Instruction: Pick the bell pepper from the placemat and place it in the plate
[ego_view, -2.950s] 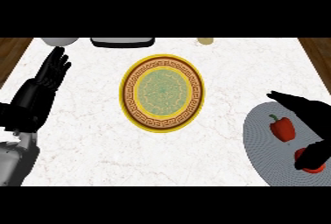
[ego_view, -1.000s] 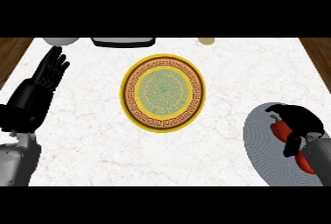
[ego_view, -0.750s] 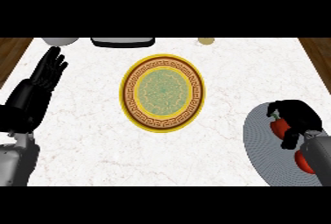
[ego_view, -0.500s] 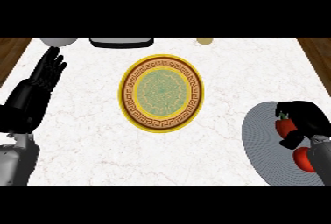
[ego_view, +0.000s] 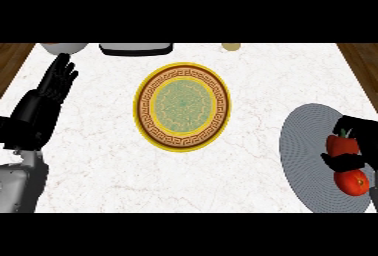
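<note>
A red bell pepper (ego_view: 341, 145) with a green stem sits over the grey round placemat (ego_view: 310, 150) at the right edge. My right hand (ego_view: 353, 161) is curled round the pepper, its thumb below it and its fingers above. The plate (ego_view: 182, 106), yellow-rimmed with a green patterned centre, lies in the middle of the counter, well left of the pepper. My left hand (ego_view: 56, 82) stays open at the far left with its fingers pointing up.
A red tomato (ego_view: 352, 182) lies on the placemat just below my right hand. Along the counter's back edge stand a white bowl (ego_view: 62, 47), a dark tray-like container (ego_view: 136, 48) and a small beige object (ego_view: 231, 47).
My right hand came down over the pepper, curled round it and drew slightly right toward the view's edge with the pepper inside. The left hand has barely moved.
</note>
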